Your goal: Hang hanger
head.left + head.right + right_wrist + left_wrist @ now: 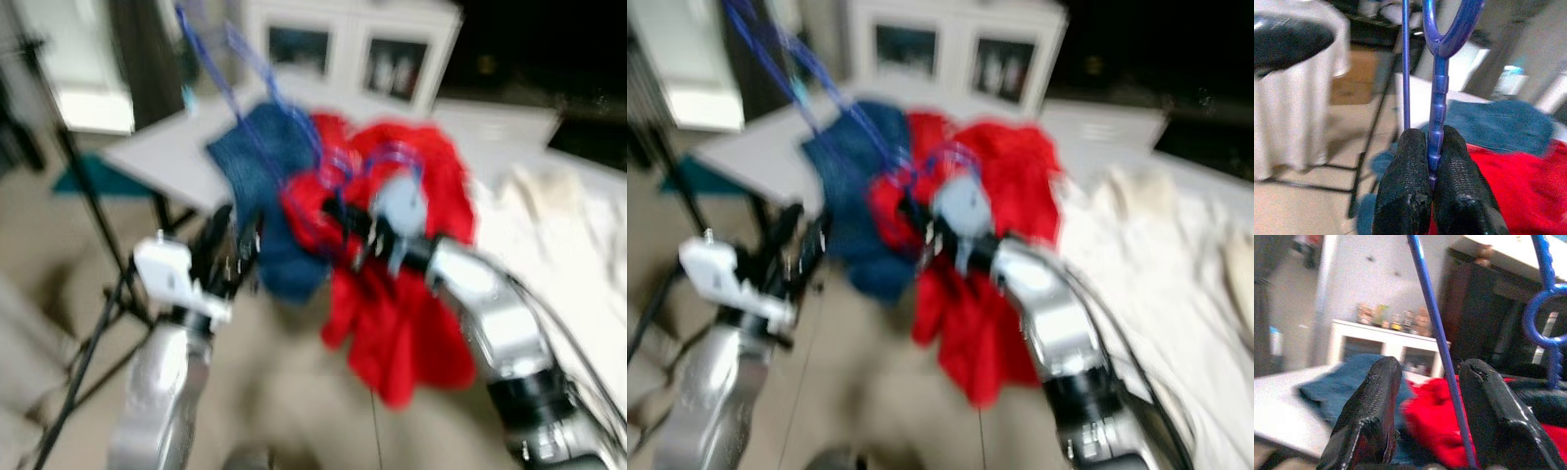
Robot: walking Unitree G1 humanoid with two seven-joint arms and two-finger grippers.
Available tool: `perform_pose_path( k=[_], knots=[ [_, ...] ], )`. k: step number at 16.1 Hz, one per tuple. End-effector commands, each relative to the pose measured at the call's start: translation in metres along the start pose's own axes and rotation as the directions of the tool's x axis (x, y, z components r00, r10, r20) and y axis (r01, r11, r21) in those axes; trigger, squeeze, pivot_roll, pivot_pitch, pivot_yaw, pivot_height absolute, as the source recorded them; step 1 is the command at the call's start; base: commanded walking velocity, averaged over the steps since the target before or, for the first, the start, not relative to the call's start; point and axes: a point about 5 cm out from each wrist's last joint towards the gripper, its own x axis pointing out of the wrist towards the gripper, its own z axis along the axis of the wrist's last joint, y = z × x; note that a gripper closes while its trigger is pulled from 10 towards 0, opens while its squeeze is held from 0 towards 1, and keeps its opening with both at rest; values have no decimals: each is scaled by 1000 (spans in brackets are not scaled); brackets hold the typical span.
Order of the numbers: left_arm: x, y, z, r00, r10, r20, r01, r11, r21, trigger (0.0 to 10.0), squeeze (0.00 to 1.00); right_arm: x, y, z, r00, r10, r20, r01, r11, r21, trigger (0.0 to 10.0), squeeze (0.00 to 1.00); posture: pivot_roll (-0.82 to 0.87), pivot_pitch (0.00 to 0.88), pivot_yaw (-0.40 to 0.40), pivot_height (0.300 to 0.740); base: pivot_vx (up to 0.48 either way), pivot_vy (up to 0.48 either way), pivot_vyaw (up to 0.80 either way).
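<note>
Gripping the ridged stem of the blue hanger (1436, 122) between both black fingers, pressed tight against it, right gripper (1433, 183) raised at mid-scene ahead of its silver arm. Just beside it on the left, left gripper (1432, 396) lifted too, fingers (1376, 401) parted fairly wide, with a thin blue bar of the hanger running up beyond the empty gap. Blue loop of the hanger (1542, 316) seen off to one side of that gap. Draped around and below the right gripper, a red garment (402, 304) hanging down toward the pale floor (284, 401). Next to it, on the left, a blue garment (269, 171), partly lying on the corner of a white table (167, 157) and partly hanging. Hanger's long blue wires (230, 93) rising from the garments up and to the left. Dark legs of a stand (93, 245) at the left edge. White cloth (1176, 255) spread out to the right. Farthest back, a white cabinet (348, 44) with glass doors. Head views heavily blurred.
</note>
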Motion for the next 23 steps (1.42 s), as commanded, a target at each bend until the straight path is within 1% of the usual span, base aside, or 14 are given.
perform_pose_path(
  k=[1, 4, 7, 9, 10, 11, 12, 14, 15, 18, 19, 20, 22, 23],
  knots=[
    [1, -4, -2, 1000, -11, -12, 11, 1000, -6, 10000, 75, -2, -3, 1, 1000, 0, 13, 0, 1000, -13, 10000, 0, 274, 0, -46, 740, 0, 0, 781],
    [3, -6, -2, 999, -29, -15, 29, 1000, 7, 10000, 71, -3, -2, -2, 1000, 8, 6, -8, 1000, -11, 10000, 0, 272, 2, -40, 740, 0, 0, 781],
    [6, -10, 0, 996, -83, -12, 84, 995, 58, 10000, 71, -3, -1, -7, 1000, 14, -11, -14, 1000, -17, 10000, 0, 270, 4, -40, 740, 0, 0, 781],
    [9, -15, 3, 988, -154, -8, 153, 981, 116, 10000, 67, -3, -1, -12, 999, 14, -40, -15, 999, -34, 10000, 0, 272, 3, -42, 740, 0, 0, 775],
    [11, -20, 6, 976, -215, -9, 214, 966, 148, 10000, 55, -3, 0, -16, 998, 21, -65, -24, 999, -47, 10000, 0, 273, 3, -44, 740, 0, 0, 763],
    [12, -22, 7, 969, -246, -11, 245, 958, 151, 10000, 47, -3, 1, -20, 996, 17, -89, -22, 998, -54, 10000, 0, 274, 3, -44, 740, 0, 0, 750],
    [12, -24, 7, 961, -274, -27, 275, 952, 134, 10000, 0, -1, -2, -26, 991, -10, -132, 2, 998, -60, 10000, 0, 276, 1, -44, 740, 0, 0, 731],
    [9, -26, 3, 953, -299, -53, 304, 946, 113, 10000, 0, 1, -9, -34, 979, -56, -196, 44, 997, -68, 10000, 0, 276, 0, -44, 740, 0, 0, 350],
    [8, -28, 0, 945, -319, -66, 325, 940, 102, 10000, 0, 2, -9, -42, 967, -63, -248, 35, 993, -114, 10000, 0, 279, 0, -45, 740, 0, 0, 0],
    [9, -33, -1, 927, -367, -82, 374, 921, 106, 10000, 0, 5, -5, -53, 944, -74, -322, 17, 984, -178, 10000, 0, 279, 0, -47, 740, 0, 0, 0],
    [10, -34, -1, 905, -412, -104, 424, 895, 141, 10000, 0, 6, -3, -58, 929, -81, -361, -2, 975, -222, 10000, 0, 282, 0, -53, 740, 0, 0, 0],
    [11, -33, 0, 876, -461, -140, 481, 855, 194, 10000, 0, 7, -2, -62, 914, -96, -394, -17, 962, -274, 10000, 0, 283, 0, -55, 740, 0, 0, 0],
    [11, -27, -2, 831, -513, -216, 556, 788, 265, 10000, 0, 7, -4, -64, 898, -125, -421, -43, 929, -367, 10000, 0, 284, 0, -56, 740, 0, 0, 0],
    [11, -23, -3, 802, -534, -268, 596, 749, 289, 10000, 0, 7, -5, -63, 893, -138, -429, -70, 898, -435, 10000, 0, 284, 0, -58, 740, 0, 0, 0]
  ],
)
